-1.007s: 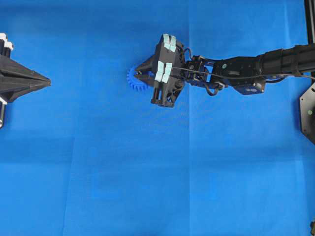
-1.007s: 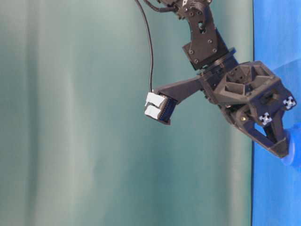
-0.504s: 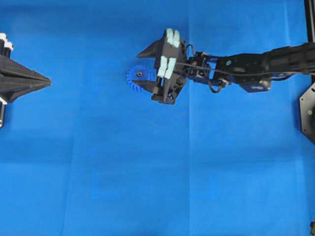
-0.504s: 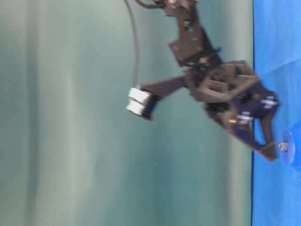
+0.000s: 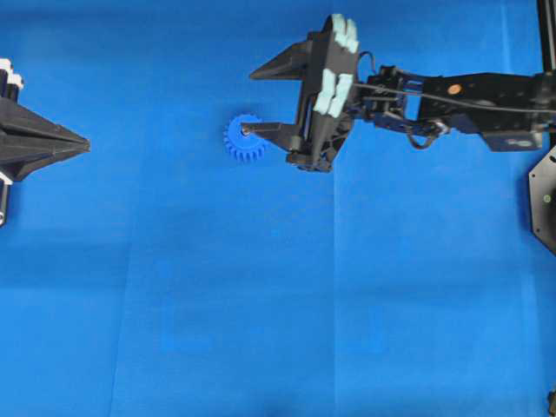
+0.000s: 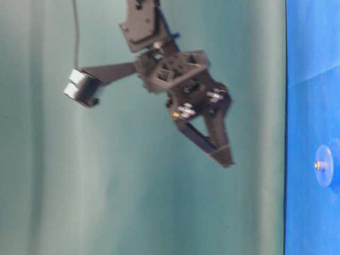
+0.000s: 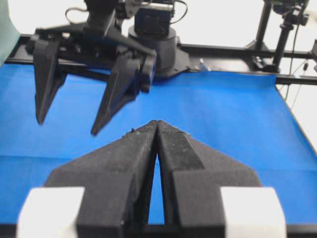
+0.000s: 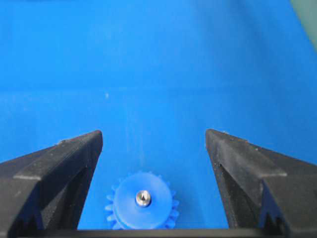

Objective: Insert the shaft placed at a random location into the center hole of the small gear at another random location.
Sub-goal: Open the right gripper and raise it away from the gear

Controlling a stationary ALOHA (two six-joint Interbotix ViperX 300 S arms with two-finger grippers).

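Note:
The small gear (image 8: 130,206) lies flat on the blue sheet, low in the right wrist view between my right fingers. The shaft (image 8: 143,198) stands upright in its middle and fills the center hole, so the hole itself is hidden. From table level the shaft (image 6: 319,165) pokes out of the gear (image 6: 326,171). My right gripper (image 8: 151,135) is open and empty, lifted well off the gear (image 5: 239,147); from above, the right gripper (image 5: 248,103) has one fingertip overlapping the gear. My left gripper (image 5: 82,142) rests shut and empty at the left edge.
The blue sheet (image 5: 261,304) covers the table. A black stand (image 5: 544,198) sits at the right edge. In the left wrist view, black rails and the right arm's base (image 7: 158,42) line the far side of the sheet.
My right gripper has opened, let go of the shaft and risen up and back from the gear. The shaft stays standing in the gear. The left arm has not moved.

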